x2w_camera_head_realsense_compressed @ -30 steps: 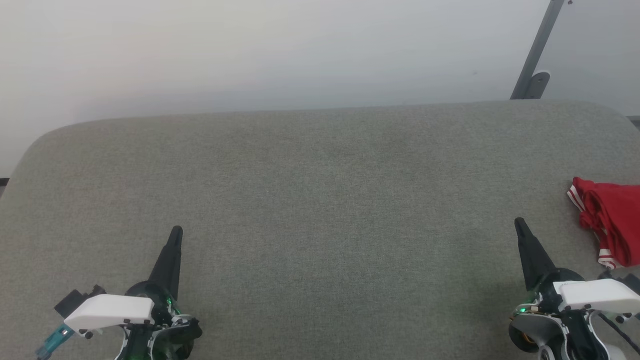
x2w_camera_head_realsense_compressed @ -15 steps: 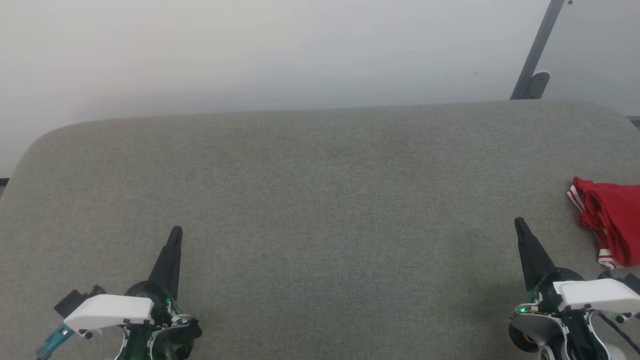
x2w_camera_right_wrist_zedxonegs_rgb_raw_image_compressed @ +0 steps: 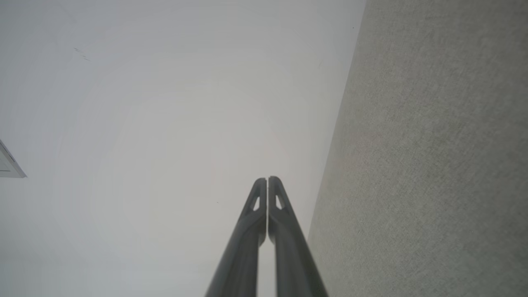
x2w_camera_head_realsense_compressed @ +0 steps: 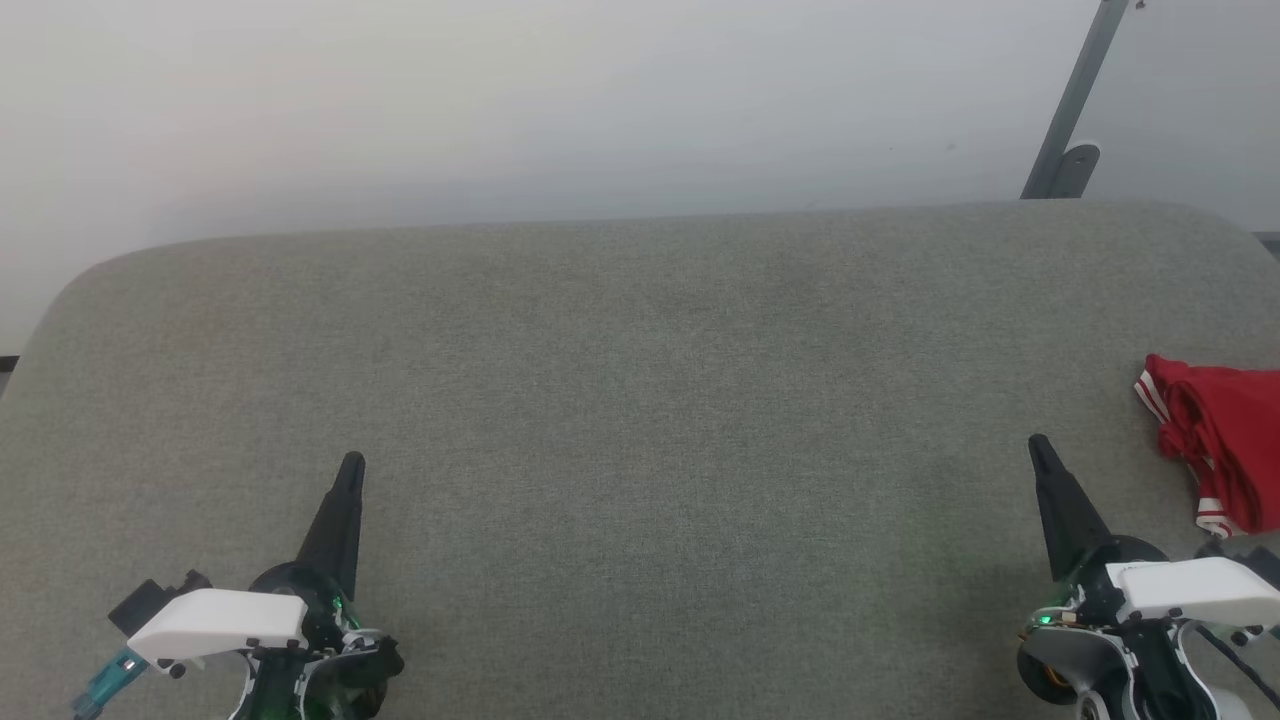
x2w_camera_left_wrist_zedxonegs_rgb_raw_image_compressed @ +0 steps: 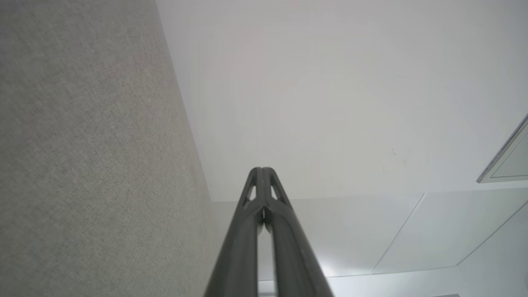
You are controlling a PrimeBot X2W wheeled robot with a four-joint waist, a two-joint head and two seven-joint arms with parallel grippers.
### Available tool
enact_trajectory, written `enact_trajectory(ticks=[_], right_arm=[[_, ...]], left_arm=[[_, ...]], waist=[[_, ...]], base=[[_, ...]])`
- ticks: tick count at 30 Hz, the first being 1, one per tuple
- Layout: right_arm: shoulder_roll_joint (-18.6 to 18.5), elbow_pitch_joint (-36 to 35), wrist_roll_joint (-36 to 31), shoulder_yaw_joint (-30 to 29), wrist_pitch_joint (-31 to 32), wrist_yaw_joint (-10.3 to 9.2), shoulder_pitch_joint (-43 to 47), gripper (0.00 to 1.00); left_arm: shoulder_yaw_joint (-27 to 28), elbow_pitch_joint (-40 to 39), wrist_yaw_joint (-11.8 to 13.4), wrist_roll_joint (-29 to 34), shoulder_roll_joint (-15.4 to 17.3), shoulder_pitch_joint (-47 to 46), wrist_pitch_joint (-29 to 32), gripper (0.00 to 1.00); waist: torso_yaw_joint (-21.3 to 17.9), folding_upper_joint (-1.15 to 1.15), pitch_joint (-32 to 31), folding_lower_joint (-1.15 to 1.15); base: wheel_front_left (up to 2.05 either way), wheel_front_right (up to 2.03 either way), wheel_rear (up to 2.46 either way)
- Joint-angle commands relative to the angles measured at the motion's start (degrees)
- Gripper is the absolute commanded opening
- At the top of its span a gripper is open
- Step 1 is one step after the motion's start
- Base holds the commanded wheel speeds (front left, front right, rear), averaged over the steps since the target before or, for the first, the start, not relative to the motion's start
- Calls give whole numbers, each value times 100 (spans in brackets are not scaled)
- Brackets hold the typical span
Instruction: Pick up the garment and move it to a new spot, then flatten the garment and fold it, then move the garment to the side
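Grey table (x2w_camera_head_realsense_compressed: 640, 400); garment (x2w_camera_head_realsense_compressed: 1225, 440) bunched beside closed right claw (x2w_camera_head_realsense_compressed: 1037, 447).

head above table (x2w_camera_head_realsense_compressed: 640, 400), wrists toward wall (x2w_camera_left_wrist_zedxonegs_rgb_raw_image_compressed: 330, 82)

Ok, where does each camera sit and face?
Head view: on the head, down over the grey fabric-covered table; left gripper, right gripper below, red white-striped shirt far right.
Left wrist view: on that wrist, along shut jaws toward the white wall; table at left.
Right wrist view: likewise, table at right.
All share table and wall.
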Motion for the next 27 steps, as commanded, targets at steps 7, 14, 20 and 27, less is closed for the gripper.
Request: enact_trajectory(ticks=[7,14,20,27], right_arm=[[22,19,22,-5,14,0,-34,0],[22,19,22,-7,14,0,-34,0],[22,19,23,-5,14,0,-34,0],[22,19,23,-6,14,0,-34,0]], left_arm=[[26,-1,-14,25,-8,-61,30,0],[32,-1,-14,27,-13,-62,26,0],[36,-1,-14,33,-16,-63,32,0],[41,-1,-14,39,-19,-64,38,0]], waist=[[0,0,0,0],[0,0,0,0],[0,0,0,0],[0,0,0,0]], base=[[0,0,0],[0,0,0],[0,0,0],[0,0,0]])
